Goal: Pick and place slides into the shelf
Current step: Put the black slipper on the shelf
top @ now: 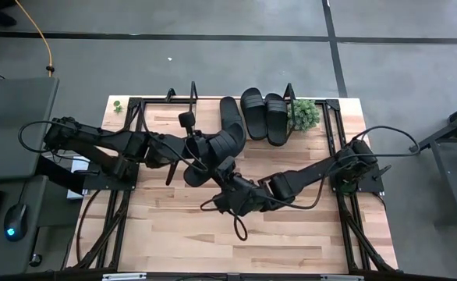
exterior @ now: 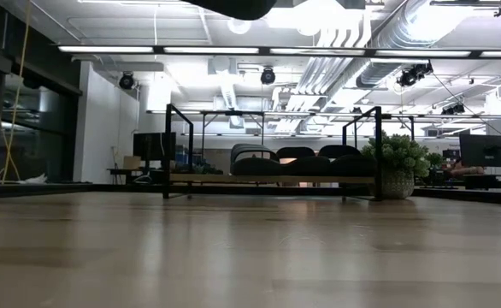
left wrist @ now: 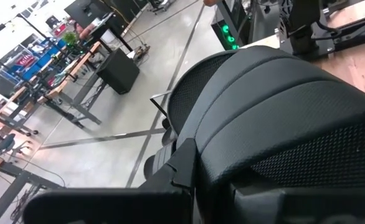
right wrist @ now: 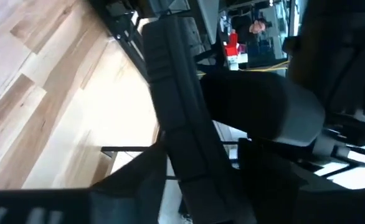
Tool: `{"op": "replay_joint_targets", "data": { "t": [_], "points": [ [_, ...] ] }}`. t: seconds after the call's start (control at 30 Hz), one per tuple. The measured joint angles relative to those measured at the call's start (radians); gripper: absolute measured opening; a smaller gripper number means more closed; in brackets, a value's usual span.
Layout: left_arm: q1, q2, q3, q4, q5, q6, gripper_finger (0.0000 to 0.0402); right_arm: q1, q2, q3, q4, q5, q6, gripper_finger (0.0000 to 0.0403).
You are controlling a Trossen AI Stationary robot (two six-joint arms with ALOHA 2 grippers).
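Note:
A black slide (top: 222,143) hangs in the air over the table's middle, with my left gripper (top: 188,153) shut on it from the table's left. Its ribbed strap band (left wrist: 276,106) fills the middle and right of the left wrist view. My right gripper (top: 223,168) comes from the right, and its open fingers stand on either side of the slide's near end (right wrist: 179,118). Three more slides (top: 253,114) lie side by side on the shelf (exterior: 272,179) at the table's far edge. My left gripper holds the slide at its left side (top: 199,150), coming nearly level from the table's left. The left wrist view shows the fingers gripping the edge of the strap. The slide is lifted clear of the table and lies slanted, one end toward the shelf. Whether my right gripper touches the slide cannot be told.
A potted green plant (top: 305,114) stands at the shelf's right end, next to the slides. Black rails (top: 341,168) run along the table's left and right sides. Bare wood (top: 236,246) lies toward the near edge.

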Motion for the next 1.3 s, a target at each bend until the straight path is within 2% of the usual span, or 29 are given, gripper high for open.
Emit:
{"op": "replay_joint_targets", "data": {
  "t": [0.23, 0.3, 0.5, 0.8, 0.93, 1.1, 1.3],
  "points": [
    [-0.001, 0.000, 0.000, -0.014, 0.006, -0.008, 0.0012, 0.009, 0.000, 0.000, -0.005, -0.006, 0.028, 0.0052],
    [-0.001, 0.000, 0.000, -0.019, 0.006, -0.007, 0.0013, 0.011, 0.000, 0.000, -0.006, -0.006, 0.037, 0.0028],
    [-0.001, -0.001, 0.002, -0.051, 0.003, -0.006, 0.0046, 0.011, -0.004, -0.001, -0.007, -0.033, 0.074, 0.0027],
    [-0.023, -0.048, 0.001, -0.071, -0.015, 0.004, 0.0167, -0.013, -0.102, -0.002, -0.114, -0.174, 0.202, 0.0027],
    [-0.067, -0.080, 0.002, -0.073, -0.047, 0.013, 0.0207, -0.028, -0.149, -0.002, -0.157, -0.223, 0.231, 0.0025],
    [-0.138, -0.092, 0.002, -0.139, -0.135, 0.026, 0.0226, -0.046, -0.182, -0.002, -0.181, -0.252, 0.223, 0.0020],
    [-0.226, -0.091, -0.002, -0.233, -0.268, 0.002, 0.0220, -0.075, -0.201, 0.003, -0.216, -0.209, 0.254, 0.0020]
  ]
}}
